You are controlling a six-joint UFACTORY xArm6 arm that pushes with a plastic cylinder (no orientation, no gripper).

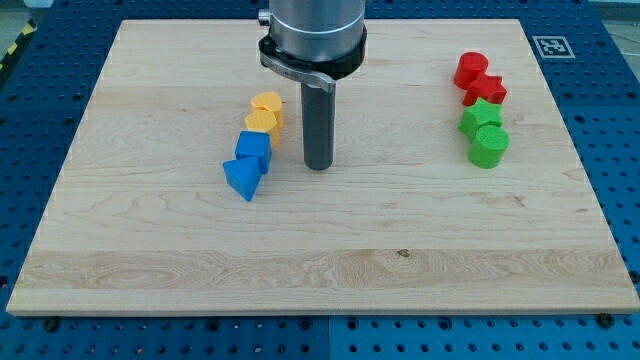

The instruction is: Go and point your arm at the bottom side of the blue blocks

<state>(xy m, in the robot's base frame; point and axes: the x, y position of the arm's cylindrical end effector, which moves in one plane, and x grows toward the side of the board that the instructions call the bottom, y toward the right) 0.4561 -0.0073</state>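
Note:
Two blue blocks lie left of the board's middle: a blue cube-like block (254, 149) and, just below it and touching, a blue triangular block (242, 179). My tip (319, 166) rests on the board to the right of the blue blocks, about level with the gap between them and clearly apart from both. The dark rod rises from the tip to the arm's grey body at the view's top.
Two yellow blocks (266, 111) sit stacked in line just above the blue ones, left of the rod. At the view's right stand two red blocks (478, 78) with two green blocks (485, 131) below them. The wooden board (320, 270) lies on a blue perforated table.

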